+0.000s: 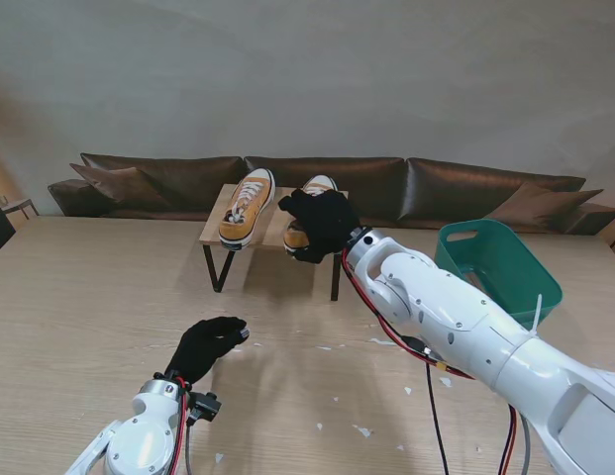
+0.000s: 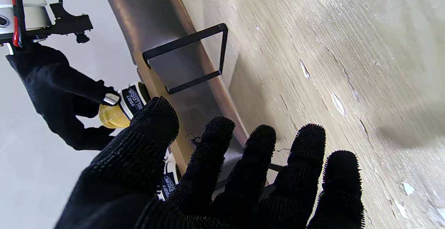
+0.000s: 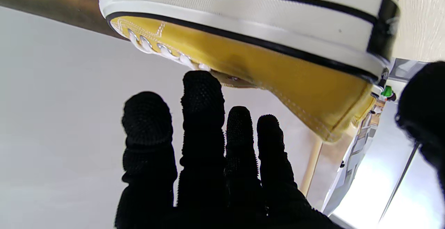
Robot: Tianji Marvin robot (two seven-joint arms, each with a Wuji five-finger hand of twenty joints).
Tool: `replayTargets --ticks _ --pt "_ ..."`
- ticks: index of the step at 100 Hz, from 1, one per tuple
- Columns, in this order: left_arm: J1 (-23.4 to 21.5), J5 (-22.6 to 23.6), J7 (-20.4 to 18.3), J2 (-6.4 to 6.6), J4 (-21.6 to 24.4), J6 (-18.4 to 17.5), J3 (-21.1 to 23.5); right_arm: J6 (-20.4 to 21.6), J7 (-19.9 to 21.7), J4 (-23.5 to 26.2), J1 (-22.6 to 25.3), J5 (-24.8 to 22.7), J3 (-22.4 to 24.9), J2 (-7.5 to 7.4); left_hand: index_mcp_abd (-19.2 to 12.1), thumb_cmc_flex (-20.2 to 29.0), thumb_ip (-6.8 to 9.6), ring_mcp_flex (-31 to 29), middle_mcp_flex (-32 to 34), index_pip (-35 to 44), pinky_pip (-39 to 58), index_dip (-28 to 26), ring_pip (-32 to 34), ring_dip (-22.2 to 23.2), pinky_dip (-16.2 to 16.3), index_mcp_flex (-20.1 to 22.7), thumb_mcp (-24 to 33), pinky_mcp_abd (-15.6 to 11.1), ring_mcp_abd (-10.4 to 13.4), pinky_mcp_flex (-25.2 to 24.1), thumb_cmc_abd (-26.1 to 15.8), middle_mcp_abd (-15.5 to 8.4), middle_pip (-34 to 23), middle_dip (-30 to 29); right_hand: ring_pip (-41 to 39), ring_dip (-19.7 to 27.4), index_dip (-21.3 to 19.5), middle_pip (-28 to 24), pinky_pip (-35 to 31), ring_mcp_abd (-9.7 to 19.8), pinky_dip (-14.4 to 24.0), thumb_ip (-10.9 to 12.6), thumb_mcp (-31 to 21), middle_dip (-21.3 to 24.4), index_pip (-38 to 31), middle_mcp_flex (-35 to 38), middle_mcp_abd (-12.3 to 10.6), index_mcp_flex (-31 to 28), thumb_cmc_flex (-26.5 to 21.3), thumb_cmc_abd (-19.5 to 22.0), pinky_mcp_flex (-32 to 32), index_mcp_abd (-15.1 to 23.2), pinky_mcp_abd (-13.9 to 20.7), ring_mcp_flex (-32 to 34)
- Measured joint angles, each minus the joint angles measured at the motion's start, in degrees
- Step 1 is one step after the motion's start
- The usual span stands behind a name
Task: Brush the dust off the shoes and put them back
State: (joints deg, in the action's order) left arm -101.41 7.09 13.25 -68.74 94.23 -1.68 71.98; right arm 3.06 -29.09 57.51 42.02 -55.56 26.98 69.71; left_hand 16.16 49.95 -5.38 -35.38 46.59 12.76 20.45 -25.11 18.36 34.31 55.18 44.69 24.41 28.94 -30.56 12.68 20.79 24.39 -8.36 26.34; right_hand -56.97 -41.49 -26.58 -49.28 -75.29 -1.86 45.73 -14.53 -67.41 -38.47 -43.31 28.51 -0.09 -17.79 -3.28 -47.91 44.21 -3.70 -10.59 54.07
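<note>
Wood table [image 1: 99, 297]: pale grain, white flecks [image 1: 361, 430] scattered on the near part.
Rack [image 1: 216, 226]: small wooden shelf on black legs, far side of table; carries both shoes.
Left shoe [image 1: 247, 207]: yellow, white laces, on the rack, untouched.
Right shoe [image 1: 309, 213]: yellow, on the rack, partly hidden by the right hand.
Right hand [image 1: 321, 224]: black glove, at the shoe's heel; fingers [image 3: 203, 117] spread beside it, grip cannot be told.
Left hand [image 1: 205, 345]: fingers apart, holding nothing, low over the table.
</note>
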Motion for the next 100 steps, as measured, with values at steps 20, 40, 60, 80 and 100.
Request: replayTargets --ticks 20,40,60,80,100 --pt "0.1 0.0 -0.4 0.08 -0.2 -0.2 0.1 0.5 1.9 6.0 4.1 0.0 6.3 -1.13 0.0 0.0 0.00 0.0 0.0 0.0 0.0 0.0 0.0 0.0 0.0 0.0 0.0 0.0 0.0 0.0 0.0 0.0 0.0 0.0 0.9 0.0 1.0 -0.1 1.1 -0.6 0.3 0.7 6.5 0.7 0.2 0.0 0.0 0.0 2.2 8.9 -0.1 3.5 -0.6 -0.2" --pt "0.7 0.4 -0.9 0.31 -0.5 -0.9 0.0 0.7 4.3 14.6 9.8 -0.5 12.8 -2.43 0.0 0.0 0.00 0.7 0.0 0.0 -0.6 0.0 0.0 0.0 0.0 0.0 0.0 0.0 0.0 0.0 0.0 0.0 0.0 0.0 11.3 4.2 -0.9 4.1 8.3 -2.4 -0.4 2.2 13.1 2.4 1.6 1.1 0.0 -5.5 1.1 14.1 -0.3 8.5 -2.9 -1.8" --pt "1.4 0.6 -1.9 0.52 -0.5 -2.0 -0.1 2.1 5.6 21.7 15.9 -1.0 18.9 -3.36 0.0 0.0 0.00 2.0 0.0 -0.1 -0.6 0.0 -0.5 0.0 0.0 0.0 -0.2 0.0 0.1 -0.1 0.0 0.0 0.1 0.0 20.9 8.6 -2.9 7.9 14.3 -3.8 -5.0 3.4 17.0 4.3 3.4 4.6 0.0 -9.6 -1.0 16.4 -0.3 9.9 -4.3 -1.8" --pt "1.7 0.8 -2.2 0.69 -0.4 -3.0 -0.2 3.7 6.4 25.9 21.1 0.3 23.1 -3.78 -0.1 0.0 0.00 3.4 -1.5 -0.4 -2.0 0.0 -3.0 -1.6 -0.2 -0.1 -0.7 0.0 0.3 -1.0 0.0 -0.7 1.5 -1.1 26.6 10.5 -3.5 10.8 17.1 -4.9 -6.8 4.6 21.1 5.8 5.1 6.3 0.0 -11.0 -3.2 17.9 -0.3 10.5 -5.2 -1.8" --pt "1.8 1.4 -2.7 0.90 -0.3 -4.4 -0.2 5.8 7.0 30.1 27.6 2.5 27.8 -3.99 -0.6 0.0 0.00 6.9 -3.1 -0.7 -4.8 0.3 -6.9 -5.0 -4.4 -1.2 -0.9 -0.7 1.9 -3.2 0.0 -1.7 1.3 -2.8 31.1 12.6 -3.8 12.9 20.0 -5.9 -9.4 7.4 30.2 6.7 7.2 6.8 0.0 -12.7 -6.1 21.3 -0.3 10.5 -6.0 -2.3"
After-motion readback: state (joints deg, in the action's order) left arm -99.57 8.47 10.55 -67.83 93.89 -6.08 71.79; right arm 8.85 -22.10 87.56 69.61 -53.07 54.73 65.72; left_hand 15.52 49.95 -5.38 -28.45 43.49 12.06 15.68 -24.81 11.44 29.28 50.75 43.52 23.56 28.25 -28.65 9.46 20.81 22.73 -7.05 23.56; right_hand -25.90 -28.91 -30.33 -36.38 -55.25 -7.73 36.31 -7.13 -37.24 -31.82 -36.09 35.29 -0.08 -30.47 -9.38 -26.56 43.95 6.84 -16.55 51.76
